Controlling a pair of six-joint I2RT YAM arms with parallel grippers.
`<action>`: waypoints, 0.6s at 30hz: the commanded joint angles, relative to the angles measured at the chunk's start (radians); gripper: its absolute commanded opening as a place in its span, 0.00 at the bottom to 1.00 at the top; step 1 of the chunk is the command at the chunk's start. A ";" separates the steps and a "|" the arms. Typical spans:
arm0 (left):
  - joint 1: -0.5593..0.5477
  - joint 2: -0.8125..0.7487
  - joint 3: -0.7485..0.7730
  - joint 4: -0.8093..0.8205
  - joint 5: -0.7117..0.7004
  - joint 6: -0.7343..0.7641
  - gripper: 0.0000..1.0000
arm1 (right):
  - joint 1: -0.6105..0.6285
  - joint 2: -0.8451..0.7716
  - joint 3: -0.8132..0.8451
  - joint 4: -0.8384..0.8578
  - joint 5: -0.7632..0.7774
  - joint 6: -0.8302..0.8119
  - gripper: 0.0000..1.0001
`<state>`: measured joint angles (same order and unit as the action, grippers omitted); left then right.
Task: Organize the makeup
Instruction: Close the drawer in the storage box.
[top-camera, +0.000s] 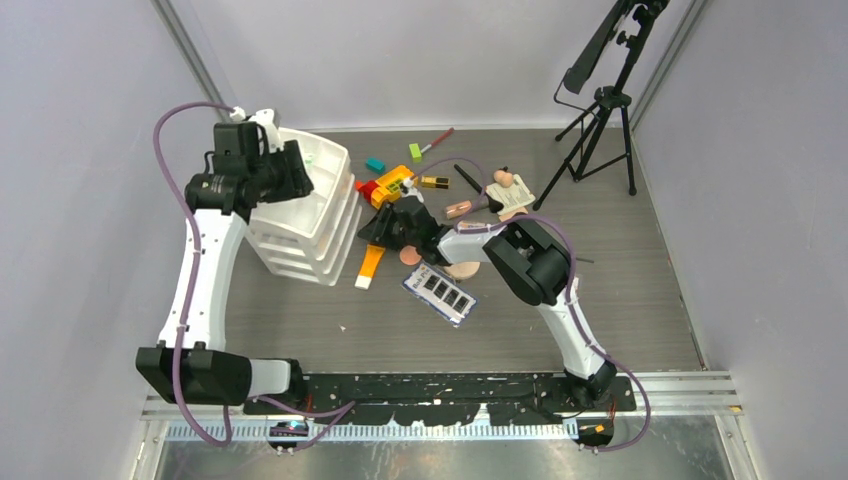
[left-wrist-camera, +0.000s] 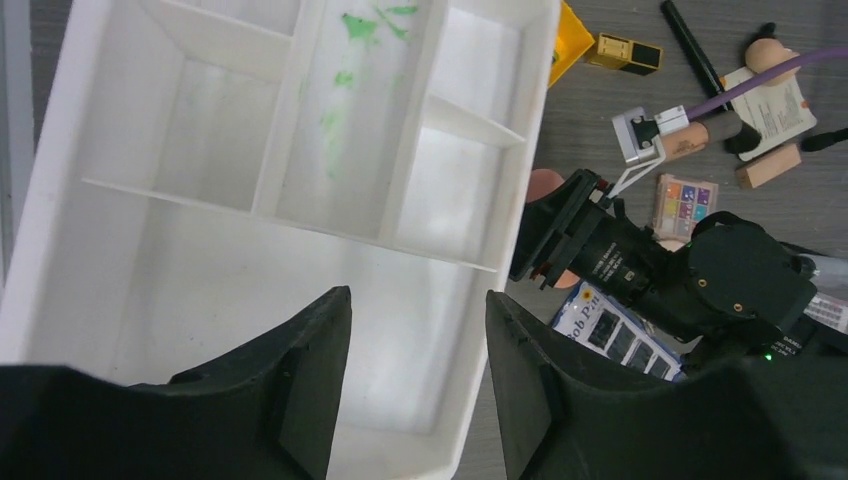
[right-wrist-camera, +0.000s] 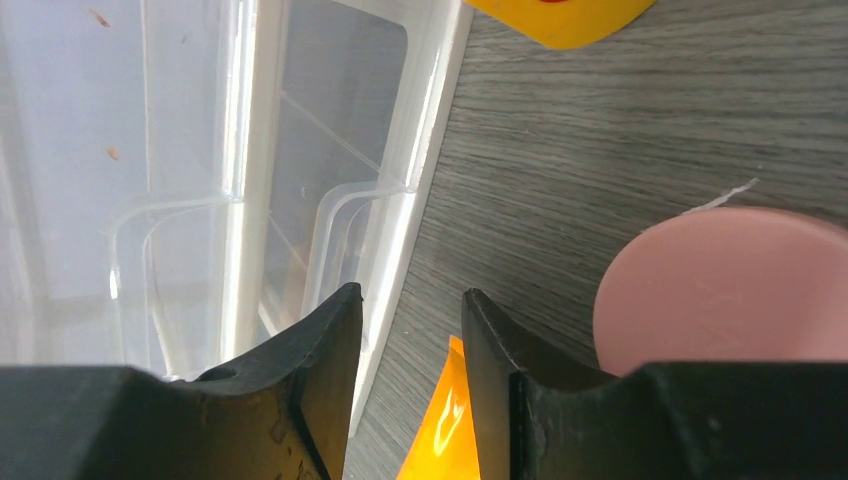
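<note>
My left gripper (top-camera: 298, 172) hangs open and empty over the top tray of the white drawer organizer (top-camera: 325, 160); in the left wrist view its fingertips (left-wrist-camera: 335, 300) frame the tray's large compartment (left-wrist-camera: 200, 290). My right gripper (top-camera: 378, 228) is open, low over the table beside the organizer, just past the flat end of the orange tube (top-camera: 370, 265). In the right wrist view (right-wrist-camera: 410, 295) the orange tube (right-wrist-camera: 440, 430) shows between and below the jaws, not gripped. The pink compact (right-wrist-camera: 720, 290) lies just to its right. The peach compact (top-camera: 462, 270) and an eyeshadow palette (top-camera: 440, 293) lie nearby.
The gold-black lipstick (top-camera: 435, 182), black brush (top-camera: 468, 178), red pencil (top-camera: 437, 140), beige tubes (top-camera: 460, 209) and a colourful palette (left-wrist-camera: 685, 205) lie at the back. A yellow-and-red toy brick (top-camera: 390, 185) and teal (top-camera: 375, 164) and green (top-camera: 415, 152) blocks sit there. A tripod (top-camera: 600, 130) stands back right.
</note>
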<state>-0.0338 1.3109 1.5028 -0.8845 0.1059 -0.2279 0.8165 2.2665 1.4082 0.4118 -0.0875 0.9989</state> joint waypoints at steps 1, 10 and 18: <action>-0.046 0.011 -0.005 0.029 0.060 0.022 0.54 | 0.006 -0.077 -0.010 0.021 0.029 -0.024 0.47; -0.163 0.053 0.007 -0.037 -0.047 0.092 0.56 | 0.006 -0.073 -0.022 0.041 0.021 -0.015 0.47; -0.170 0.106 0.021 -0.076 -0.098 0.093 0.47 | 0.005 -0.072 -0.031 0.052 0.022 -0.010 0.47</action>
<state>-0.2016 1.3972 1.5021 -0.9428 0.0395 -0.1516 0.8165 2.2574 1.3830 0.4210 -0.0841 0.9974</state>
